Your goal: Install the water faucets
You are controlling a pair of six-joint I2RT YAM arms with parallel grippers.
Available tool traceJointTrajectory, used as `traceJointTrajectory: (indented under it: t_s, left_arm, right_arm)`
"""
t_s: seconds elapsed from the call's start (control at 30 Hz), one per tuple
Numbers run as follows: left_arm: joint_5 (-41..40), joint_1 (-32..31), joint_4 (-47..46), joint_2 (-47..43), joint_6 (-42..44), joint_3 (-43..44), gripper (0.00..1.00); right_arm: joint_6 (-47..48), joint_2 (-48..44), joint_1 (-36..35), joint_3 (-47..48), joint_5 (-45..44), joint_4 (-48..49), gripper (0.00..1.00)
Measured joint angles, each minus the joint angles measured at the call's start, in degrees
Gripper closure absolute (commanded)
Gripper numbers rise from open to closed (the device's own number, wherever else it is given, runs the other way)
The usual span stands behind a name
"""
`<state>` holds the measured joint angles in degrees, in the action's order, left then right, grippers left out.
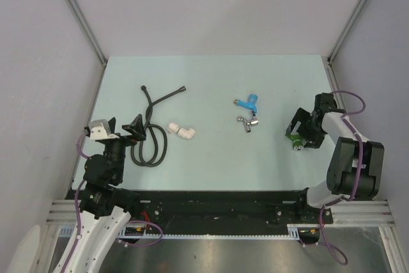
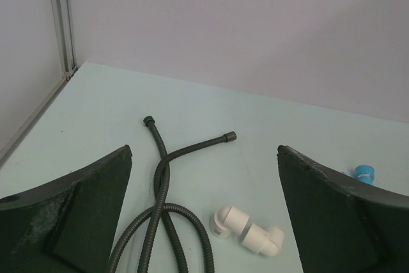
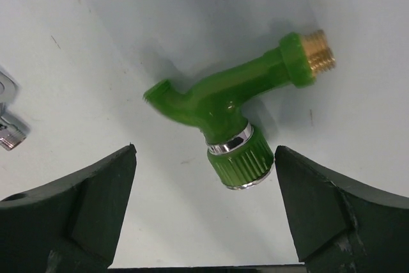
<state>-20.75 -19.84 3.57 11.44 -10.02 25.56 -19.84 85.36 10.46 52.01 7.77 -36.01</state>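
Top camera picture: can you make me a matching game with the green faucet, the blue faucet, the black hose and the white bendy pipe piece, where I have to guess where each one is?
Things:
1. green faucet
2. black hose
3. white elbow fitting
4. blue faucet

Places:
A. in the middle, away from both claws
B. right under the open right claw
C. looped beside the open left claw
D. lying between the hose and the blue faucet

Pairs: 1-B, 2-C, 3-D, 4-A
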Motion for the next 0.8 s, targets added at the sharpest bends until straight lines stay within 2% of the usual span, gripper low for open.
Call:
traceJointTrajectory:
  t_s: [0.23,0.6,0.7,0.73,0.8]
  left_arm:
    - [0.0,-0.1,0.0,-0.2,0.0,0.0,0.0]
    - [0.5,-0.2,0.0,-0.2,-0.5,0.0,0.0]
    - [0.9,-0.2,0.0,-0.2,-1.1,0.0,0.0]
    - [1.2,-0.2,0.0,-0.2,-1.4,0.0,0.0]
    - [1.7,-0.3,0.0,-0.1,-2.0,0.0,0.0]
  right_arm:
    - [0.6,2.4,-4.6,0.0,0.1,-0.3,0.18]
    - [0.5,3.8,-8.6,0.0,-3.1,-0.2,0.26]
    - [0.4,4.4,-9.0,0.0,-3.9,0.1,0.4]
    - [0.3,4.7,-9.2,0.0,-4.4,0.3,0.51]
    - [0.2,4.9,-9.6,0.0,-5.2,0.5,0.62]
